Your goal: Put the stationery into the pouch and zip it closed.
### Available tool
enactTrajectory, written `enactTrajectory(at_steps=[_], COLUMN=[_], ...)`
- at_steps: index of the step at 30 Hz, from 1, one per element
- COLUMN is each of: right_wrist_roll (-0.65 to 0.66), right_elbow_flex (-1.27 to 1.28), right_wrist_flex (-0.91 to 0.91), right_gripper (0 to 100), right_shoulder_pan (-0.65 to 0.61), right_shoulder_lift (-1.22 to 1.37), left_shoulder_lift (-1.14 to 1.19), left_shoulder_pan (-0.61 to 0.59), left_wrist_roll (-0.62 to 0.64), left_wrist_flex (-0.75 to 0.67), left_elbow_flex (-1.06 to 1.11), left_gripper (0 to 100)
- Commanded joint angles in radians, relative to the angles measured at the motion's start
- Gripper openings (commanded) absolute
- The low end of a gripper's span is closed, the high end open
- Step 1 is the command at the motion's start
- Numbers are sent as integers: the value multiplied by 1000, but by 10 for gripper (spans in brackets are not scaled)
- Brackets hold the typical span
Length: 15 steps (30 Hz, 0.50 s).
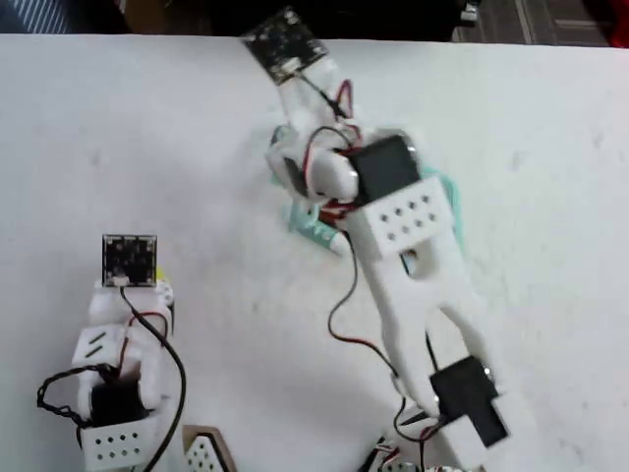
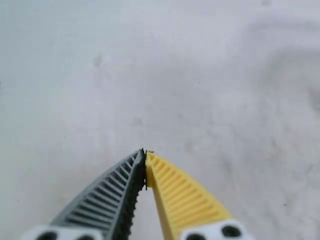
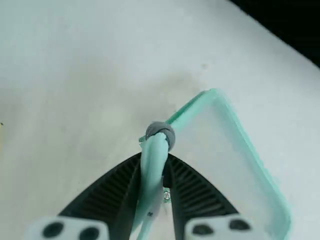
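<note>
Right wrist view has the right gripper (image 3: 154, 160) with its black fingers (image 3: 197, 192) pinching the mint zip pull (image 3: 152, 147) of the pouch (image 3: 225, 165), a clear sleeve edged in teal lying flat on the white worktop (image 3: 75, 75). What it holds cannot be told. From the high view the pouch sits just past centre toward 1 o'clock, mostly under that arm. The left gripper (image 2: 145, 155) hangs well apart at 8 o'clock of it, grey and yellow fingers pressed together on nothing. The likely trouble is drag: nothing pins the pouch (the left arm is nowhere near it), so a tug could slide the whole sleeve, or the thin pull could slip from the pinch.
</note>
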Motion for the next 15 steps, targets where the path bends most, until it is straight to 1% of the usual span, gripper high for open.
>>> enactTrajectory(at_steps=[1, 15], right_wrist_roll=[14, 14], right_elbow_flex=[-137, -453], right_wrist_flex=[41, 200], right_gripper=[17, 17], right_shoulder_pan=[24, 30], right_shoulder_lift=[-107, -145], left_shoulder_lift=[-18, -18], left_shoulder_pan=[13, 13], left_wrist_roll=[8, 6], left_wrist_flex=[-23, -43], left_elbow_flex=[-48, -32], left_gripper=[24, 24])
